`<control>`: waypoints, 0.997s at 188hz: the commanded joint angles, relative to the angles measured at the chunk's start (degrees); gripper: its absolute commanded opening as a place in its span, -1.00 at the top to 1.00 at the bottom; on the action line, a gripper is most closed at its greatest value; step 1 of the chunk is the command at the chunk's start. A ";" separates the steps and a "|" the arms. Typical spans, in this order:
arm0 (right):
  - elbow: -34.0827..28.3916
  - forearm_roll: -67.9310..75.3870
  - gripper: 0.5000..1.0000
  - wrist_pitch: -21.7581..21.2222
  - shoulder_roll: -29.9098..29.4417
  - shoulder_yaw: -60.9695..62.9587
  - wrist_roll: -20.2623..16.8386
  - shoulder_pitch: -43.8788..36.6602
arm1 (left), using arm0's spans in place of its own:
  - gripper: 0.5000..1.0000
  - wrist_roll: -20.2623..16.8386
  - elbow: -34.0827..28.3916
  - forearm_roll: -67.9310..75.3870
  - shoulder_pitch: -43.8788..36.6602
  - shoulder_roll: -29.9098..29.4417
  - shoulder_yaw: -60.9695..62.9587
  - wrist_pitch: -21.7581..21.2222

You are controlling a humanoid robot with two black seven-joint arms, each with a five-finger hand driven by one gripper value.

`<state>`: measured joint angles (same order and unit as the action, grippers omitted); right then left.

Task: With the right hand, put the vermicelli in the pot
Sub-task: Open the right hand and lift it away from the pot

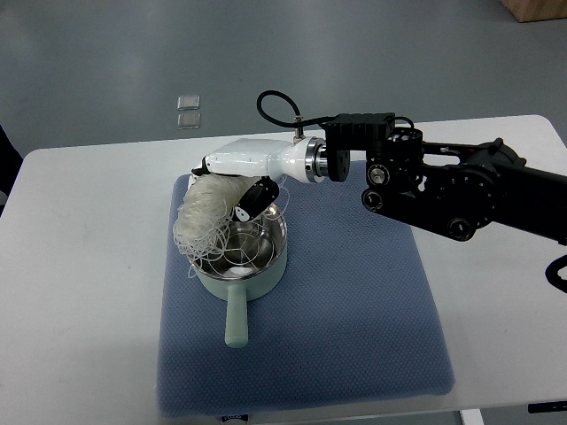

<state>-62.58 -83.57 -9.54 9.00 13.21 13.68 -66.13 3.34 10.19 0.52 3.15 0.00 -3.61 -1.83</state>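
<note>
Vermicelli (202, 217), white and stringy, bunched up over the far left rim of the little green pot (241, 279). Some thin strands already down inside the shiny bowl of the pot, some draped over the edge. Most of the bundle up high, held by the right hand (232, 181). So, job partly done, not finished: noodles at the pot, but not all the way in.

From the top view: right arm reaching in from the right edge, black near the elbow, then a silver ring, then a white hand. Hand stretched out flat and low over the far rim of the pot, palm down, dark fingers (252, 199) curled under and pinching the noodle bunch. Pot handle pointing toward the near edge. Pot sitting on a blue mat (354, 328), mat on a white table (80, 292).

Left to do, likely: let go of the bundle and get loose strands off the rim. No left hand anywhere to see.
</note>
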 commanded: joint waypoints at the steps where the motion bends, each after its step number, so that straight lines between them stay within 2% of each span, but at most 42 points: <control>1: 1.23 -0.19 0.61 0.40 -0.47 -0.46 -0.05 1.53 | -1.00 0.00 -0.17 0.00 0.01 0.00 0.00 -0.01; 2: 1.32 -0.19 0.49 0.40 -0.47 -0.55 -0.05 1.70 | -1.00 -0.09 -0.17 0.00 0.01 0.00 0.00 -0.01; 3: 1.32 -0.19 0.49 0.40 -0.47 -0.55 -0.05 1.70 | -1.00 -0.09 -0.17 0.00 0.01 0.00 0.00 -0.01; 4: 1.41 -0.19 0.35 0.40 -0.56 -0.64 -0.05 1.88 | -1.00 0.00 -0.17 0.00 0.01 0.00 0.00 -0.01; 5: 1.41 -0.19 0.34 0.40 -0.56 -0.64 -0.05 1.88 | -1.00 0.00 -0.17 0.00 0.01 0.00 0.00 -0.01; 6: 1.49 -0.19 0.21 0.40 -0.56 -0.64 -0.05 1.97 | -1.00 0.00 -0.17 0.00 0.01 0.00 0.09 -0.01; 7: 1.49 -0.19 0.21 0.40 -0.56 -0.64 -0.05 1.97 | -1.00 0.00 -0.17 0.00 0.01 0.00 0.09 -0.01; 10: 1.58 -0.19 -0.02 0.48 -0.56 -0.64 -0.05 2.23 | -1.00 0.00 -0.17 0.00 0.01 0.00 0.09 -0.01; 12: 1.58 -0.28 -0.08 0.57 -0.56 -0.64 -0.05 2.32 | -1.00 0.00 -0.17 0.00 0.01 0.00 0.09 -0.01; 21: 1.67 -0.19 -0.19 0.57 -0.56 -0.64 -0.05 2.50 | -1.00 0.00 -0.26 0.00 0.10 0.00 0.09 -0.01; 32: 1.67 -0.19 -0.41 0.57 -0.56 -0.64 -0.05 2.58 | -1.00 0.00 -0.26 0.00 0.10 0.00 0.09 -0.01; 42: 1.67 -0.19 -0.48 0.48 -0.47 -0.64 -0.05 2.50 | -1.00 0.00 -0.26 0.00 0.10 0.00 0.09 -0.01; 47: 1.67 -0.11 -0.60 0.57 -0.29 -0.64 -0.05 2.50 | -1.00 0.00 -0.26 0.09 0.10 0.00 0.09 -0.01; 94: 1.58 0.86 -0.60 0.57 0.94 0.59 -0.05 1.97 | -1.00 -0.09 -0.26 0.09 0.10 0.00 0.09 -0.01; 111: 1.58 2.53 -0.60 -0.31 2.61 4.46 -0.14 2.06 | -1.00 0.00 -0.26 0.09 0.19 0.00 0.09 -0.01; 148: 3.07 17.99 -0.60 -5.84 8.14 12.28 -1.46 2.50 | -1.00 0.00 -0.26 0.09 0.10 0.00 0.09 -0.01; 177: 7.12 30.66 -0.60 -5.93 10.08 17.38 -3.39 4.78 | -1.00 0.00 -0.26 0.09 0.10 0.00 0.09 -0.01; 188: 10.54 36.45 -0.60 -5.14 10.25 20.01 -4.36 6.89 | -1.00 0.00 -0.34 0.09 0.10 0.00 0.00 0.08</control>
<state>-56.48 -56.20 -15.58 18.71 29.36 10.77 -62.11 3.34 9.93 0.61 3.26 0.00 -3.50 -1.86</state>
